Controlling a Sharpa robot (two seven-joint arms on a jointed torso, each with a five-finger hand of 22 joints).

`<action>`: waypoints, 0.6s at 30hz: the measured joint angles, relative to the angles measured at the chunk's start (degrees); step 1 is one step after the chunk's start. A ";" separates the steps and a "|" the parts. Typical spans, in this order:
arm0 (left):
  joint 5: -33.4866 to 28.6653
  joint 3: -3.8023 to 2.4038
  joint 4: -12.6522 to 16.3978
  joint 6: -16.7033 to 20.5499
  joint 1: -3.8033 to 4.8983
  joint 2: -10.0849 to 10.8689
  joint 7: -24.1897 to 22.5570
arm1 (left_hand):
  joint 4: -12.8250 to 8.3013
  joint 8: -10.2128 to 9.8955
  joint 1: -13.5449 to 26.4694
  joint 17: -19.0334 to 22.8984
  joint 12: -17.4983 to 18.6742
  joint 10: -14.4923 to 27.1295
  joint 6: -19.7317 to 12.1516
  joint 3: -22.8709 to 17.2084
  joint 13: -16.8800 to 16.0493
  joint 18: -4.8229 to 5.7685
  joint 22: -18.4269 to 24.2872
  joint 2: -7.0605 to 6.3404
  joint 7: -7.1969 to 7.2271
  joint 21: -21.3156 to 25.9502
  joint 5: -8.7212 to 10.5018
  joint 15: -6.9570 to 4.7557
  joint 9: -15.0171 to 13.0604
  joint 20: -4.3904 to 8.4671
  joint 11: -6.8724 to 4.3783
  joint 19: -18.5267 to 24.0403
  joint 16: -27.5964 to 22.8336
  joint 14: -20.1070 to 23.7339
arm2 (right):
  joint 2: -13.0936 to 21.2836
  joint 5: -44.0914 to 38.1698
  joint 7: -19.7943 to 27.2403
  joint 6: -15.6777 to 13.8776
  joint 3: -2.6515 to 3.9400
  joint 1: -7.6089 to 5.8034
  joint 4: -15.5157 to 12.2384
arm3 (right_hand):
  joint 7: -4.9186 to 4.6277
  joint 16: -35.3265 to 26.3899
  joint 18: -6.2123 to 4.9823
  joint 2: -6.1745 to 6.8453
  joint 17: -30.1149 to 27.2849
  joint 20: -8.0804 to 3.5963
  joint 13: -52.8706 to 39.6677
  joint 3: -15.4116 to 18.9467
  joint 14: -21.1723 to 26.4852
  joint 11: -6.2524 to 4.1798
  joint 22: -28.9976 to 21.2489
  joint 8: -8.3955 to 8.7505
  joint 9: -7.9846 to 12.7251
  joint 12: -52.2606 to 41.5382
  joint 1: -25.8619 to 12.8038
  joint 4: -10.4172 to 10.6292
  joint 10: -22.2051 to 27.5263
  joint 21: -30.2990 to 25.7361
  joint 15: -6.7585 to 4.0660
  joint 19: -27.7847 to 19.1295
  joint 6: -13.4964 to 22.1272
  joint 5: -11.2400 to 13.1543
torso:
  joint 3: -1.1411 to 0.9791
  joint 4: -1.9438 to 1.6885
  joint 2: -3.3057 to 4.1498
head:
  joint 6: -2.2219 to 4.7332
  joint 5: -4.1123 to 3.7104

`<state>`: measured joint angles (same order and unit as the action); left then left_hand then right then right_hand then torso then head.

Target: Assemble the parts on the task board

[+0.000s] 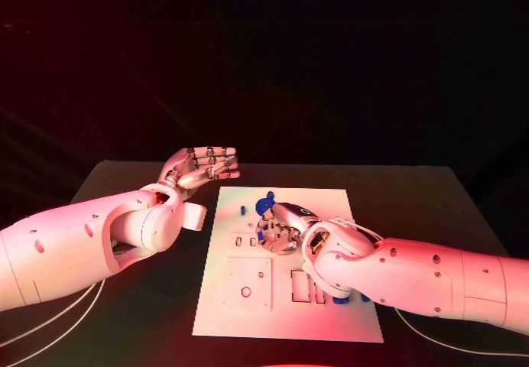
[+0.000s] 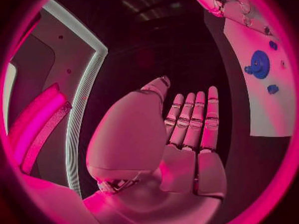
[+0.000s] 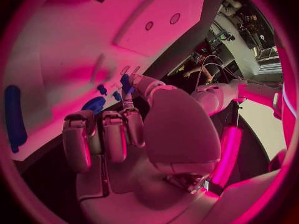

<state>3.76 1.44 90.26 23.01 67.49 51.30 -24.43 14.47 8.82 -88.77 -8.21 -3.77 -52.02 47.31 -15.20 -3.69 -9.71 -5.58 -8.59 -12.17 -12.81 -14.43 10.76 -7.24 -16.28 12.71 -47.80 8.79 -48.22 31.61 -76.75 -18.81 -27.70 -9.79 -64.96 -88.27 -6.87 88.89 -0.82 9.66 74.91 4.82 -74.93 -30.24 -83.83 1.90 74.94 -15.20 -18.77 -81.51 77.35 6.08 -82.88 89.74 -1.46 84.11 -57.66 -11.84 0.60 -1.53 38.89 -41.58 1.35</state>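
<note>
Here the right robot hand (image 1: 284, 229) pinches a small blue part (image 3: 126, 82) over the task board (image 1: 226, 306), probably for insertion; left robot hand (image 1: 202, 167) is raised clear, empty, fingers extended.

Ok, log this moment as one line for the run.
left hand: open, raised beside task board | right hand: over board, pinching small blue part | blue gear: on board

White task board (image 1: 289, 306), blue parts (image 1: 264, 204), black table (image 1: 144, 306), silver hands, white arms
</note>
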 measured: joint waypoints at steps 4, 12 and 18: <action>0.13 0.00 -0.02 -0.06 0.00 -0.08 0.12 | 0.00 0.00 0.00 0.00 0.00 0.00 0.00 0.00 0.00 0.00 0.00 0.00 0.00 0.00 0.00 0.00 0.00 0.00 0.00 0.00 0.00 0.00 | -0.43 -0.70 -0.54 0.00 -0.05 0.66 0.46 | 0.01 0.00 0.00 0.30 0.00 0.00 0.00 0.00 -0.20 0.00 0.00 -0.15 0.00 0.00 -0.31 0.00 0.00 0.00 -0.20 0.00 0.00 0.01 | 0.00 -0.07 -0.01 | -0.29 -0.04; 0.27 0.00 -0.15 -0.14 0.00 -0.09 0.24 | 0.00 0.00 0.00 0.00 0.00 0.00 0.00 0.00 0.00 0.01 0.06 0.00 0.00 0.00 0.00 0.00 -0.01 0.00 0.00 0.00 0.00 0.00 | -0.98 -1.73 -1.49 -0.13 0.00 1.21 1.42 | 0.02 0.00 0.00 0.36 -0.01 -0.21 0.00 0.00 -0.20 0.00 -0.01 -0.36 -0.02 0.00 -0.99 0.00 0.00 0.00 -0.20 -0.21 -0.01 0.01 | 0.00 -0.14 -0.05 | -0.69 0.36; 0.32 0.01 -0.21 -0.23 0.00 -0.14 0.31 | 0.00 0.00 0.00 0.01 0.00 0.00 0.00 0.00 0.00 0.00 0.06 0.00 0.00 0.00 0.00 0.00 -0.01 0.00 0.00 0.00 0.00 0.00 | -1.43 -2.62 -1.63 -0.45 0.11 1.38 2.21 | 0.04 0.00 0.00 0.36 -0.01 -0.21 0.01 0.01 -0.20 0.00 -0.01 -0.79 -0.02 0.00 -1.00 0.01 0.00 0.00 -0.20 -0.21 0.00 0.11 | 0.01 -0.11 -0.07 | -0.95 0.55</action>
<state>4.08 1.45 90.05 22.78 67.49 51.17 -24.12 14.47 8.83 -88.77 -8.21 -3.77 -52.02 47.31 -15.20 -3.68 -9.71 -5.52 -8.59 -12.17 -12.81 -14.43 10.76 -7.25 -16.28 12.71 -47.80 8.79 -48.22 30.18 -79.37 -20.44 -28.14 -9.67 -63.58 -86.06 -6.83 88.89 -0.82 10.02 74.90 4.62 -74.92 -30.23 -84.04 1.90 74.92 -15.99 -18.79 -81.51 76.35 6.08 -82.87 89.74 -1.66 83.90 -57.66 -11.73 0.62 -1.64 38.82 -42.53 1.91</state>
